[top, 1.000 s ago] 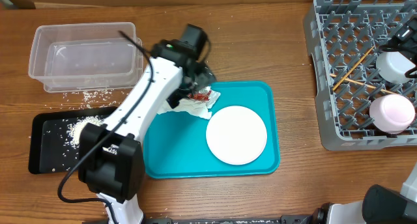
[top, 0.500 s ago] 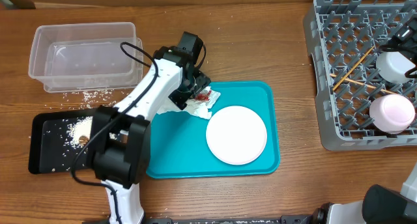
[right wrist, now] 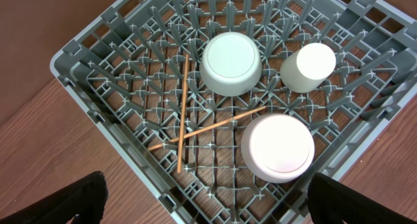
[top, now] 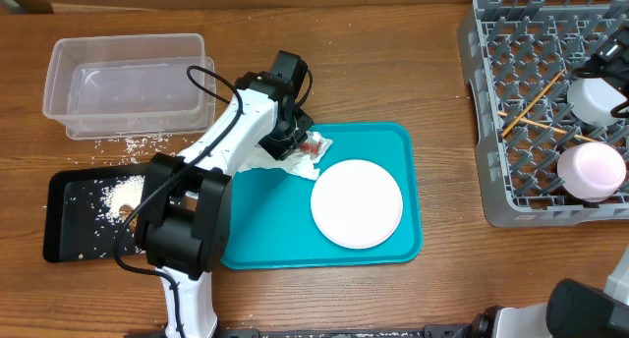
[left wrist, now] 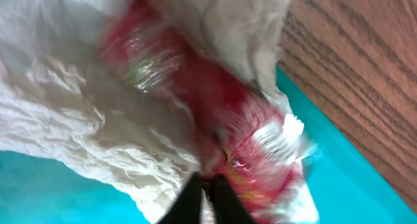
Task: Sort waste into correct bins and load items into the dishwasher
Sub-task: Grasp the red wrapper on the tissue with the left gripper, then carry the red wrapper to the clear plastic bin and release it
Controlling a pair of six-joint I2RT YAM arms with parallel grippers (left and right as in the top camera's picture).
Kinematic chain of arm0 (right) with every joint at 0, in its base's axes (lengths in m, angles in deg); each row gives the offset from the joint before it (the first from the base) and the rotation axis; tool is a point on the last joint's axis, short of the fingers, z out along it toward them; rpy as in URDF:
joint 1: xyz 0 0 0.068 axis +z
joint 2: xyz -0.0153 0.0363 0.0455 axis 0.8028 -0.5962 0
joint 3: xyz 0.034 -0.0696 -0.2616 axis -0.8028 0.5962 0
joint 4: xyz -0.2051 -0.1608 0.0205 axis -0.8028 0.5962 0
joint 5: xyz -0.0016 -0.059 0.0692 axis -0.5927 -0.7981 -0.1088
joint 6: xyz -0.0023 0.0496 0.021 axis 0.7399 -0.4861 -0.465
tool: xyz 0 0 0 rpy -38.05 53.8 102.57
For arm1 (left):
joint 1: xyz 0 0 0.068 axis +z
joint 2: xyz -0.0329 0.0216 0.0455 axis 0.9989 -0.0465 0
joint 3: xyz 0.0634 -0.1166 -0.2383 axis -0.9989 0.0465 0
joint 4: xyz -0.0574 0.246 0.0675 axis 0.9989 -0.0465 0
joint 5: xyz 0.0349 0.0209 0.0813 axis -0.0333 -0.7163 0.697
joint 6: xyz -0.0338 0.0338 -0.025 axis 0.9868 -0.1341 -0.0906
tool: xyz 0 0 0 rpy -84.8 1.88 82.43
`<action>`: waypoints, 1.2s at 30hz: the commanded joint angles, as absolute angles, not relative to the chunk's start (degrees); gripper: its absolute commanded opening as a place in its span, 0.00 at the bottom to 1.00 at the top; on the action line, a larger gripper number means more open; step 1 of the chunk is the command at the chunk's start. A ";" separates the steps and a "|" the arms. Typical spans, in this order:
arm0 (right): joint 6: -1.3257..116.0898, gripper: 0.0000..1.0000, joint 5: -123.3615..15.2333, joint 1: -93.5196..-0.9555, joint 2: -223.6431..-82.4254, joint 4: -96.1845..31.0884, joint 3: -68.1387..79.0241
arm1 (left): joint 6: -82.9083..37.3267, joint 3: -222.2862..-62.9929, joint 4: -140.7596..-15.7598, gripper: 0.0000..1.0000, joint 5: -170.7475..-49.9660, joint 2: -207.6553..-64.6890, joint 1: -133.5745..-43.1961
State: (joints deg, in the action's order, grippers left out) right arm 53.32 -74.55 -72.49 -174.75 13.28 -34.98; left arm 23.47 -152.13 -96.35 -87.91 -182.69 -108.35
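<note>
The crumpled white napkin point(top: 291, 161) with its red wrapper point(top: 311, 142) lies at the teal tray's far left corner. My left gripper point(top: 295, 137) is shut on it; in the left wrist view the black fingertips point(left wrist: 210, 188) pinch the red wrapper point(left wrist: 260, 152). The white plate point(top: 357, 202) lies flat on the teal tray point(top: 393, 141). Two white bowls point(right wrist: 230, 62) point(right wrist: 278, 148) and crossed chopsticks point(right wrist: 184, 107) sit in the grey dish rack point(top: 511, 196). My right gripper point(right wrist: 208, 204) hangs open above the rack.
A clear tub point(top: 128, 87) stands at the far left, with loose rice point(top: 133, 141) scattered in front of it. The black tray point(top: 69, 245) near the front left holds a heap of rice point(top: 123, 193). A smaller white cup point(right wrist: 308, 66) also sits in the rack.
My left gripper has closed from open onto the napkin and wrapper, and the left arm's elbow has swung toward the back. The right gripper has not moved.
</note>
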 commanded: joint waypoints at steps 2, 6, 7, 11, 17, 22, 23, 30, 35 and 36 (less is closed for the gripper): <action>53.27 1.00 -75.10 -72.43 -174.31 12.97 -35.11 | 21.17 -152.04 -96.56 0.04 -90.49 -182.85 -108.81; 53.27 1.00 -75.10 -72.43 -174.31 12.95 -35.11 | 18.25 -153.79 -99.01 0.04 -94.49 -182.37 -108.42; 53.27 1.00 -75.10 -72.43 -174.31 12.97 -35.11 | 17.87 -154.46 -100.37 0.04 -94.38 -181.80 -108.31; 53.27 1.00 -75.10 -72.43 -174.31 12.97 -35.11 | 16.58 -156.58 -105.09 0.04 -92.39 -178.41 -108.18; 53.27 1.00 -75.10 -72.43 -174.31 12.97 -35.11 | 16.58 -156.80 -107.27 0.04 -86.05 -170.19 -108.18; 53.27 1.00 -75.10 -72.43 -174.31 12.97 -35.11 | 16.67 -156.80 -106.86 0.04 -80.70 -165.03 -107.15; 53.27 1.00 -75.10 -72.43 -174.31 12.97 -35.11 | 16.78 -156.80 -106.36 0.04 -79.69 -164.33 -106.58; 53.27 1.00 -75.10 -72.43 -174.31 12.97 -35.11 | 16.69 -156.78 -99.03 0.04 -66.56 -162.56 -99.39; 53.27 1.00 -75.10 -72.43 -174.31 12.97 -35.11 | 16.56 -156.78 -93.20 0.04 -64.17 -163.18 -91.70; 53.27 1.00 -75.10 -72.43 -174.31 12.97 -35.11 | 16.56 -156.78 -92.00 0.04 -64.19 -163.53 -90.19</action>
State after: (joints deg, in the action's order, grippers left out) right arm 53.32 -74.55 -72.49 -174.75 13.30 -34.98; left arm 17.24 -155.93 -93.79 -68.72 -163.42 -94.14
